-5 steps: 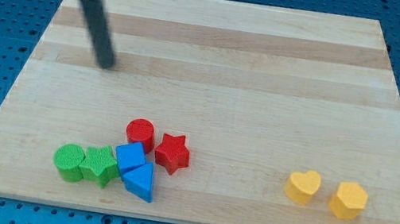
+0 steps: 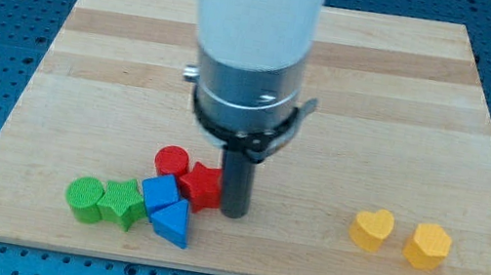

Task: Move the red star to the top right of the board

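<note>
The red star lies near the board's lower middle, pressed between the red cylinder on its left and my rod on its right. My tip rests on the board right against the star's right side. The arm's large white and silver body hangs over the board's centre and hides the wood behind it.
A blue cube and a blue triangle sit just left and below the star. A green cylinder and a green star lie further left. A yellow heart and a yellow hexagon sit at the lower right. The wooden board is ringed by blue perforated table.
My tip has swept from the board's upper left down to the red star's right side. The red star has shifted slightly left toward the red cylinder and blue cube.
</note>
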